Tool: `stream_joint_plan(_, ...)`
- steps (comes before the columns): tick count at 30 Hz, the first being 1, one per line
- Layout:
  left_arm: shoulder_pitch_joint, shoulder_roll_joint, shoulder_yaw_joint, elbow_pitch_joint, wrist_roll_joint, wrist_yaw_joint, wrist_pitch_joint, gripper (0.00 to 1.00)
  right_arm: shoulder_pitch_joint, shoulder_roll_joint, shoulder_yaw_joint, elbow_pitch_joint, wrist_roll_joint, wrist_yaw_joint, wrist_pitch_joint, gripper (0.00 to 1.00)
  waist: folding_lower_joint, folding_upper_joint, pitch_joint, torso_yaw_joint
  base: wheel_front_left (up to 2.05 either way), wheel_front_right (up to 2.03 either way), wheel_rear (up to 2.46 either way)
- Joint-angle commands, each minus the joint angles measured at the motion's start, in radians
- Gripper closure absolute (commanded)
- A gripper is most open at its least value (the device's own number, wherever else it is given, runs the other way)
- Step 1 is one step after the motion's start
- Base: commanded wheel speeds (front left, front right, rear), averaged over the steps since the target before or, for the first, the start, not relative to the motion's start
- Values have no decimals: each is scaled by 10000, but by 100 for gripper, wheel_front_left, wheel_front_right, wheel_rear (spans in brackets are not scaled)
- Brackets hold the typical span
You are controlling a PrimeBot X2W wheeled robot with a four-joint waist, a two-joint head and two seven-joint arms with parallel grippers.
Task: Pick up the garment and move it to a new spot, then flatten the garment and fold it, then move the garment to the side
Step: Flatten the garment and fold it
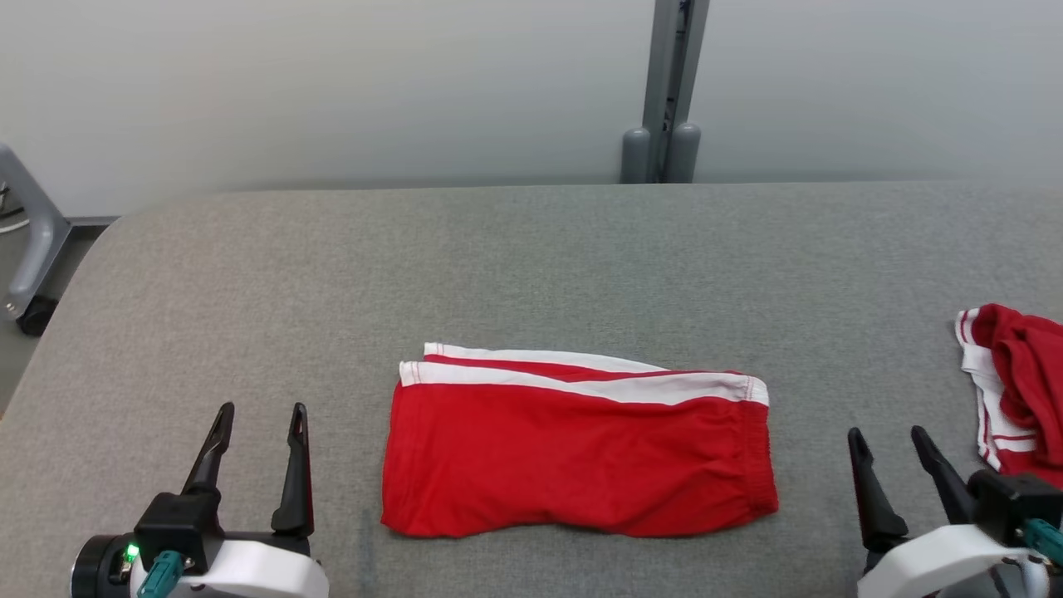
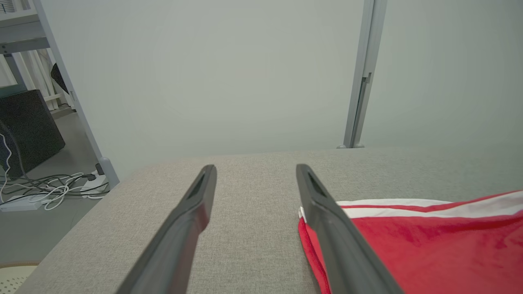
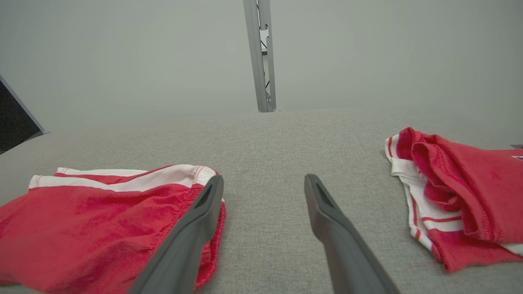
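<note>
A red garment [image 1: 581, 457] with white stripes lies folded into a flat rectangle at the middle of the grey table [image 1: 531, 266], near the front. My left gripper [image 1: 262, 409] hovers open just left of it, nothing between its fingers. The left wrist view has the garment [image 2: 429, 245] behind the right finger of that gripper [image 2: 255, 166]. My right gripper [image 1: 885, 432] stands open just right of the garment, also empty. From the right wrist, the garment [image 3: 102, 224] lies to the left of the gripper [image 3: 264, 177].
A second red and white garment [image 1: 1017, 390] lies crumpled at the table's right edge, close to my right gripper [image 3: 457, 192]. A grey post [image 1: 668, 91] stands behind the table. A wheeled frame [image 1: 25, 249] and floor cables [image 2: 53, 190] are off the table's left end.
</note>
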Motion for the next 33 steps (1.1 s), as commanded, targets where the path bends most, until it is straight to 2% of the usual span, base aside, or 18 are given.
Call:
stream_joint_plan(1, -189, 25, -23, -11, 72, -48, 14, 0, -212, -28, 103, 164, 62, 1, -82, 0, 0, -1, 199, 259, 0, 0, 0)
stream_joint_plan(13, -1276, -306, -380, 162, 260, -325, -109, 0, -1913, -174, 968, 3264, 504, 1, -350, 0, 0, -1, 970, 1173, 0, 0, 0)
stream_joint_plan(21, -1564, -433, -334, 180, 380, -395, -167, 0, -2582, -392, 1156, 4987, 852, -1, -472, 0, 0, -1, 1215, 1333, 0, 0, 0)
stream_joint_plan(25, -1638, -499, -308, 217, 413, -416, -180, 0, -2821, -356, 1583, 5586, 1306, 1, -270, 0, 0, -1, 1283, 1314, 0, 0, 0)
stream_joint_plan(26, -1650, -510, -301, 226, 423, -418, -183, 0, -2856, -344, 1729, 5661, 1444, 1, -222, 54, 0, -1, 1289, 1299, 0, 0, 0)
stream_joint_plan(27, -1650, -510, -301, 226, 423, -418, -183, 0, -2856, -344, 1729, 5661, 1444, 1, -222, 54, 0, -1, 1289, 1299, 0, 0, 0)
stream_joint_plan(28, -1652, -520, -287, 235, 423, -415, -186, 0, -2888, -346, 1863, 5727, 1565, 1, -210, 97, 0, -1, 1293, 1276, 0, 0, 0)
stream_joint_plan(29, -1647, -523, -268, 240, 432, -414, -187, 0, -2923, -376, 1946, 5784, 1687, 1, -224, 100, 0, -1, 1300, 1248, 0, 0, 0)
stream_joint_plan(33, -1606, -542, -223, 257, 477, -426, -192, 0, -2968, -624, 2139, 5856, 2100, -7, -451, 100, 0, -1, 1272, 1118, 0, 0, 0)
